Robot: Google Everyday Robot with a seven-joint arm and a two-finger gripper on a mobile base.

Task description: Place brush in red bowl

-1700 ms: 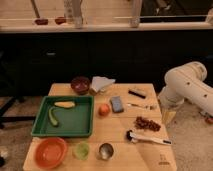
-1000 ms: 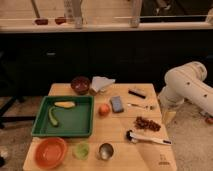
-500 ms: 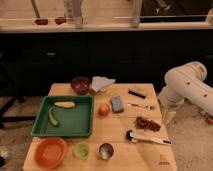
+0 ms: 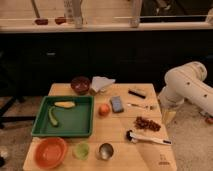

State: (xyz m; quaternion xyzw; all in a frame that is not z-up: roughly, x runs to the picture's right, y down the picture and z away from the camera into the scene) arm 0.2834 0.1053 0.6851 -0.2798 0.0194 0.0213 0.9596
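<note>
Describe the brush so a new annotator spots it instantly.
On the wooden table, go to the front right corner, on the side where the gripper hangs off the table edge. The brush lies flat there, just in front of a reddish-brown pile. Its long white handle and dark rounded head set it apart from the thin silver utensil and short black bar farther back.

Nothing legible — a small mark (image 4: 162, 161) at the near corner of the table (image 4: 118, 128) is unreadable; the gripper (image 4: 168, 117), beside its right edge, shows none.
</note>
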